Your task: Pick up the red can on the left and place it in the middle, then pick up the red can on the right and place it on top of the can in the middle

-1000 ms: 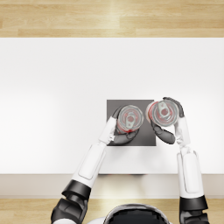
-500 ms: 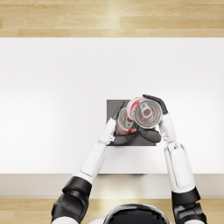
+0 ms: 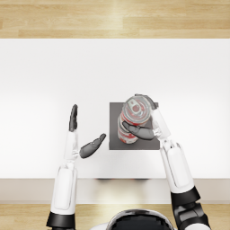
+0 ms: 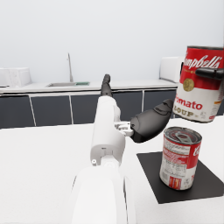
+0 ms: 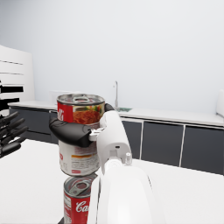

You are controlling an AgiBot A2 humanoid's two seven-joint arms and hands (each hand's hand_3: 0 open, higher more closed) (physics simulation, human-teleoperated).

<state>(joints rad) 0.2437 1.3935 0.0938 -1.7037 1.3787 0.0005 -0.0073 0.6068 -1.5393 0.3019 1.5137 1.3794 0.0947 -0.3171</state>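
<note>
A red soup can [image 3: 125,133] stands upright on the dark square mat [image 3: 148,143] in the middle of the white table. My right hand [image 3: 142,131] grips a second red can [image 3: 136,109] by its side and holds it in the air just above the first. In the left wrist view the held can [image 4: 199,83] hangs slightly off to one side of the standing can [image 4: 180,157], with a small gap between them. My left hand [image 3: 73,134] is off to the left of the mat, fingers spread, holding nothing. In the right wrist view the right hand [image 5: 70,131] wraps the raised can [image 5: 81,151].
The white table [image 3: 54,76] stretches wide on both sides of the mat, with a wooden floor [image 3: 112,18] beyond its far edge. A kitchen counter with a sink [image 4: 65,83] runs along the background wall.
My left hand has let go of the middle can and drawn back to the left. My right hand has carried its can leftward from beside the middle can to above it.
</note>
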